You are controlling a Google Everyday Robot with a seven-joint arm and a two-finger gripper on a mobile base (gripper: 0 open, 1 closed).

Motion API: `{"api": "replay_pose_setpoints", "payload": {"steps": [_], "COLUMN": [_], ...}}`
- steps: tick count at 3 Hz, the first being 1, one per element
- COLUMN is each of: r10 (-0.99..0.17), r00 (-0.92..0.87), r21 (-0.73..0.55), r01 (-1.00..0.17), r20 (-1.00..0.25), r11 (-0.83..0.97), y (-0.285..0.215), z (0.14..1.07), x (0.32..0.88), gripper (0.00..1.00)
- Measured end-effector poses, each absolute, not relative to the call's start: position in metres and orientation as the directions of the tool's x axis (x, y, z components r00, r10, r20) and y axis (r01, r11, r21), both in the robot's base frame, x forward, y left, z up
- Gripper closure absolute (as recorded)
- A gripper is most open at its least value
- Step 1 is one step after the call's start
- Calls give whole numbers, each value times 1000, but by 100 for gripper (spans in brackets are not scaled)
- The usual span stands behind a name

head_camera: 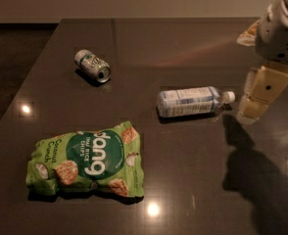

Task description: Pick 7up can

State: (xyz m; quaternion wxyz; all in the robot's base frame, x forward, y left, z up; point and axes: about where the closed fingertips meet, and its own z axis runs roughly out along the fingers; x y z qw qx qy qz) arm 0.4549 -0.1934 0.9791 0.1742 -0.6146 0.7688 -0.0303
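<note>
The 7up can [92, 66] is a small silvery can with green and white markings. It lies on its side at the far left of the dark table [183, 43], its shiny round end turned toward me and to the right. My gripper [255, 101] hangs at the right edge of the view, just right of the bottle's cap and above the table. It is far from the can and holds nothing that I can see.
A clear plastic bottle [190, 102] with a pale label and white cap lies on its side between the gripper and the can. A green bag of rice chips [87, 160] lies flat at the front left. The table's left edge runs diagonally past the can.
</note>
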Motion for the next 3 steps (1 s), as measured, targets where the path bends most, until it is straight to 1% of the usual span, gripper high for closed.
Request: {"api": "replay_pose_setpoints", "payload": {"steps": [2, 3], "r10": [-960, -955], "r00": [-88, -80], "r21": [-278, -257], "r01": [-946, -954], "r20": [-266, -286], "r11": [163, 157], "y": [-126, -97], "z": [977, 971], "x": [526, 557], "gripper": [0, 0]}}
